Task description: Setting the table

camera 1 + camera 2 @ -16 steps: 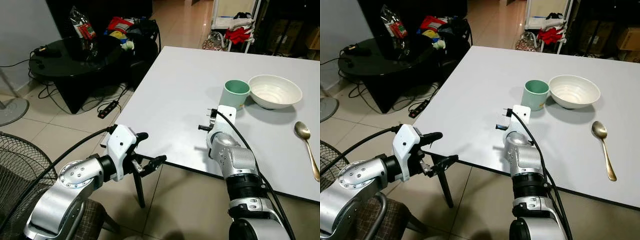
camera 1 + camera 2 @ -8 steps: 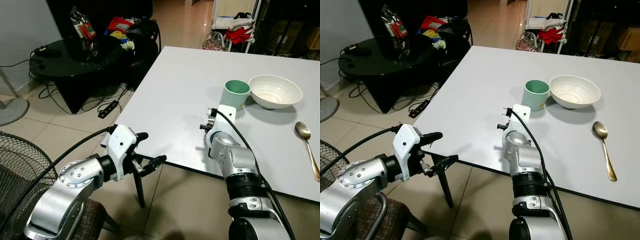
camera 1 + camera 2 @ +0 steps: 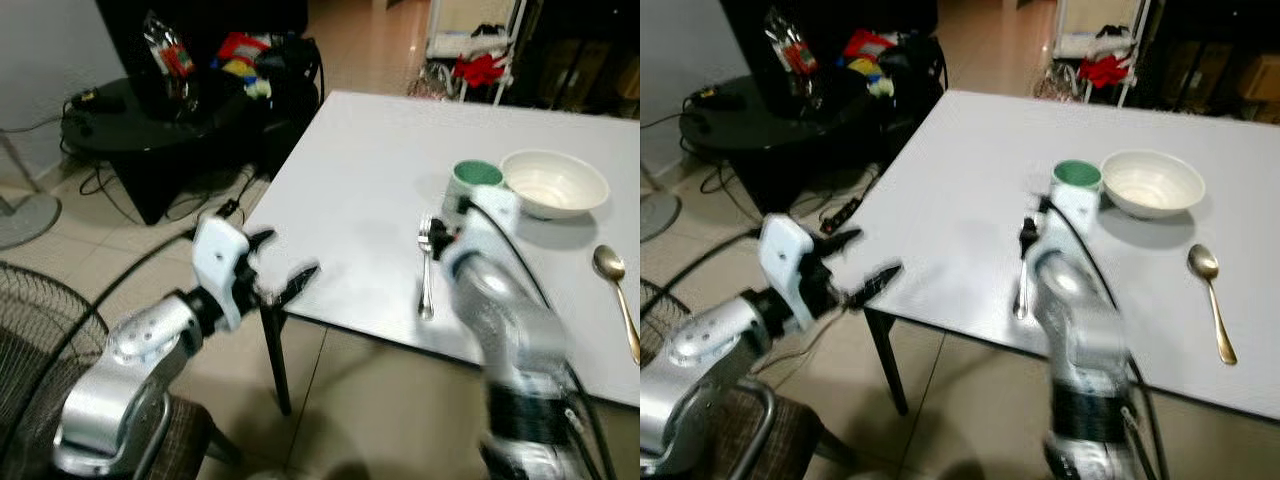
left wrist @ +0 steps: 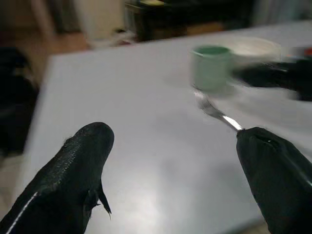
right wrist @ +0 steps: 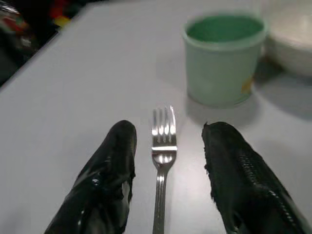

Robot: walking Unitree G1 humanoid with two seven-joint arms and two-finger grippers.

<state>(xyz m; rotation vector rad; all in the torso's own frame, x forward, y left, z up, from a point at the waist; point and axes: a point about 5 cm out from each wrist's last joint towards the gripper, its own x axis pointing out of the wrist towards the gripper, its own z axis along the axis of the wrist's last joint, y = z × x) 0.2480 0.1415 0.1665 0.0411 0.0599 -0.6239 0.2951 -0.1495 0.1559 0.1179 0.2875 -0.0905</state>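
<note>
1. The fork point(image 5: 163, 161) lies flat on the white counter point(image 3: 350, 190), tines toward the green cup point(image 5: 224, 58) just beyond, with the white bowl point(image 3: 553, 183) and spoon point(image 3: 615, 295) to the right.
2. The right hand point(image 5: 168, 180) has its fingers apart, one on each side of the fork, not touching it.
3. The left hand point(image 3: 285, 275) hovers open off the counter's near-left corner.
4. The fork looks thin, stiff, light and slick; pinching mid-handle across its narrow sides seems safest.
</note>
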